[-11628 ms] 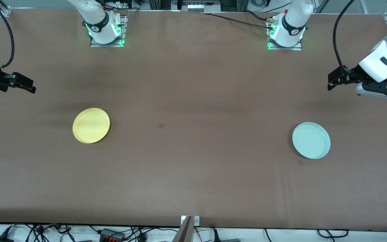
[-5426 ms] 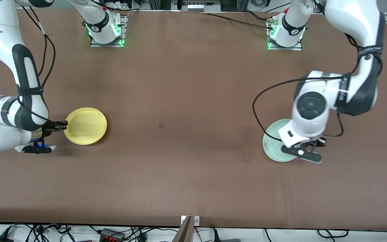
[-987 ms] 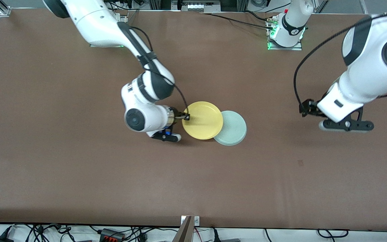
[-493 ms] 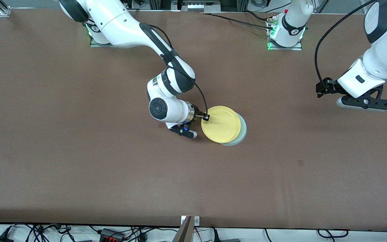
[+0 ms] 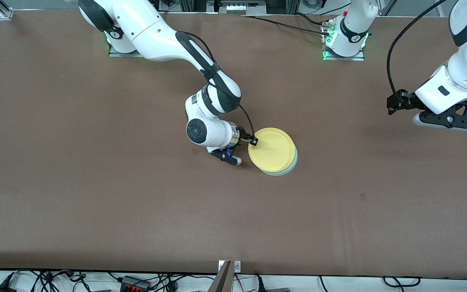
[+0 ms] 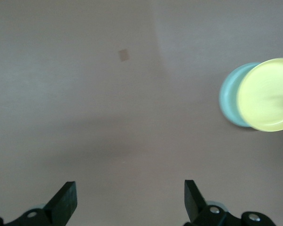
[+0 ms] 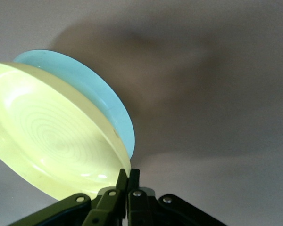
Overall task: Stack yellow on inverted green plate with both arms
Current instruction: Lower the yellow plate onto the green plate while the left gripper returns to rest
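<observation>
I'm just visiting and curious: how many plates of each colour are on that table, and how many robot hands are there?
Yellow plate: 1, over the green one, its rim pinched by the right gripper.
Pale green plate: 1, underneath, mostly covered.
Grippers: 2, the right gripper and the left gripper, which is open and off toward its own end of the table.
Total: 4.

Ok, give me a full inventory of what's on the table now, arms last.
yellow plate: one, bright yellow, upright, over the green plate near the table's middle, its rim pinched by the right gripper.
green plate: one, pale mint green, under the yellow plate, only an edge showing.
table: one, brown surface.
right gripper: one, black, jaws shut on the yellow plate's rim.
left gripper: one, black, jaws open, holding nothing, waiting above the left arm's end of the table.
</observation>
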Tool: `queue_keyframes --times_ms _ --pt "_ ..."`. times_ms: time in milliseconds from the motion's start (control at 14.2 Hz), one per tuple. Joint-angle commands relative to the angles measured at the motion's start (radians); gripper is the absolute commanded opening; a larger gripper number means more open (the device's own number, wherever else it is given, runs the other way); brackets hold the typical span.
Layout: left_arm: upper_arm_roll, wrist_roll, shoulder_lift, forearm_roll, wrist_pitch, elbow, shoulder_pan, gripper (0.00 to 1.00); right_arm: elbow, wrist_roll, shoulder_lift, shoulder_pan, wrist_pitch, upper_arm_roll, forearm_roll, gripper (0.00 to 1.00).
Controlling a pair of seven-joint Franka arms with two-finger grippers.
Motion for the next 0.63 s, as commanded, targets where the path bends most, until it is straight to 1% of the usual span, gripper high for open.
queue_keyframes --times_ms 0,141,211,352,423,493,564 --pt "-0.009 -0.035 0.069 -0.044 -0.051 0.095 0.007 1.00 0.027 0.024 0.020 0.015 0.024 -0.008 0.019 0.00" --pt "-0.009 -0.179 0.074 -0.040 -0.047 0.096 0.007 1.00 0.028 0.025 0.026 0.020 0.047 -0.008 0.030 0.00" --pt "-0.010 -0.214 0.073 -0.038 -0.053 0.098 0.007 1.00 0.027 0.028 0.026 0.024 0.053 -0.008 0.033 0.00" --pt "-0.013 -0.206 0.048 -0.043 -0.069 0.085 0.010 1.00 0.027 0.036 0.027 0.031 0.066 -0.006 0.035 0.00" --pt "-0.013 -0.204 0.018 -0.053 -0.063 0.060 0.011 1.00 0.028 0.038 0.027 0.032 0.067 -0.005 0.035 0.00" --pt "-0.013 -0.204 -0.008 -0.066 -0.032 0.008 0.011 1.00 0.028 0.047 0.027 0.032 0.067 -0.003 0.035 0.00" --pt "-0.013 -0.195 -0.050 -0.072 0.030 -0.064 0.016 1.00 0.027 0.045 0.027 0.034 0.069 -0.002 0.035 0.00"
